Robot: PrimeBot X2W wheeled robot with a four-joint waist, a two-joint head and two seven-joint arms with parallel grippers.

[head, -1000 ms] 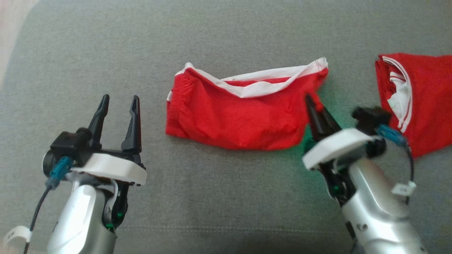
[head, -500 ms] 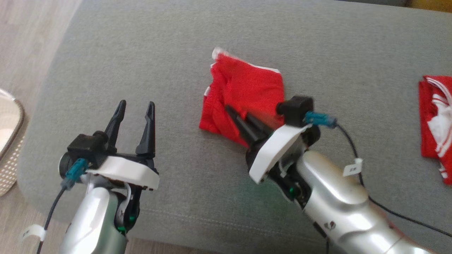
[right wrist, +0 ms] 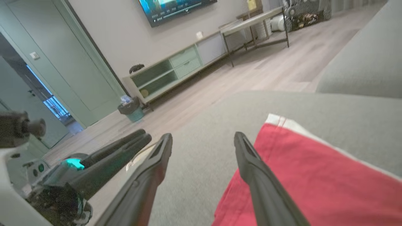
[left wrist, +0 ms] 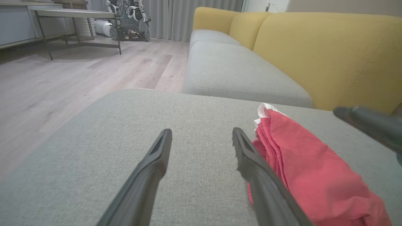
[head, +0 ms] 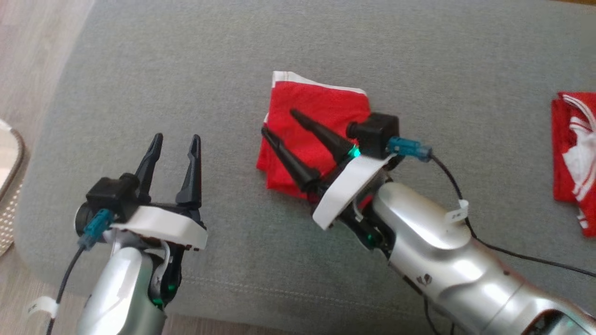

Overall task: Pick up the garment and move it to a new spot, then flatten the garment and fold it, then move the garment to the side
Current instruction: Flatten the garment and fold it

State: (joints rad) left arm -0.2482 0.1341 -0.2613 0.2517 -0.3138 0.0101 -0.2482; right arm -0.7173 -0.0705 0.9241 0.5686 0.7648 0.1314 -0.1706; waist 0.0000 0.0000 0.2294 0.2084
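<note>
while two grippers (head: pixel 177 137) (head: pixel 279 121) gape, two garments (head: pixel 321 104) (head: pixel 565 158) lie apart.

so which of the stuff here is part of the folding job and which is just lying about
Part of the job: the folded red garment on the grey cushion; the right hand, open over it; the left hand, open beside it.
Lying about: the other red garment at the right edge; the basket on the floor; the bin.
</note>
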